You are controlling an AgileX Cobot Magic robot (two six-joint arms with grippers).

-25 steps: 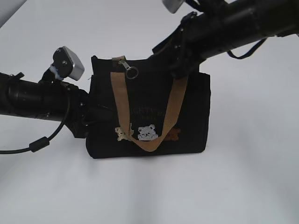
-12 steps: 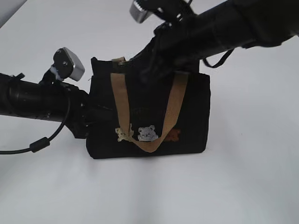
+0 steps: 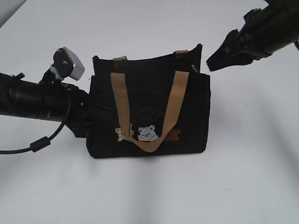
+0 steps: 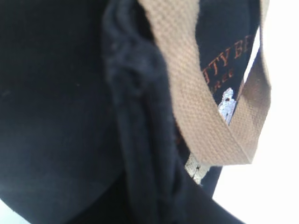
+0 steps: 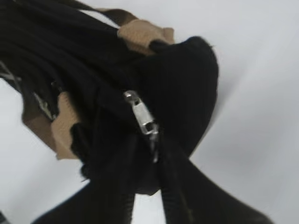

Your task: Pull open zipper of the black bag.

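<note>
The black bag [image 3: 149, 107] stands upright mid-table, tan handles hanging down its front, its top gaping between front and rear panels. My left gripper [image 3: 91, 116] is pressed to the bag's left side, shut on a fold of its fabric [image 4: 135, 140]; its fingers are hidden by cloth. The zipper's silver pull [image 5: 142, 114] sits at the bag's right end [image 3: 193, 69]. My right gripper [image 3: 215, 60] hovers just off the bag's upper right corner. In the right wrist view its dark fingers [image 5: 184, 196] stand apart with white table between them, the pull just ahead.
A white tabletop [image 3: 243, 177] surrounds the bag. The left arm [image 3: 37, 100] and its looping cable [image 3: 39, 142] lie across the left side. The right arm [image 3: 271, 28] comes in from the top right corner.
The right arm swept from over the bag's top to the upper right. The pull went from the left end to the right end, and the bag's top now gapes. Left arm unmoved.
</note>
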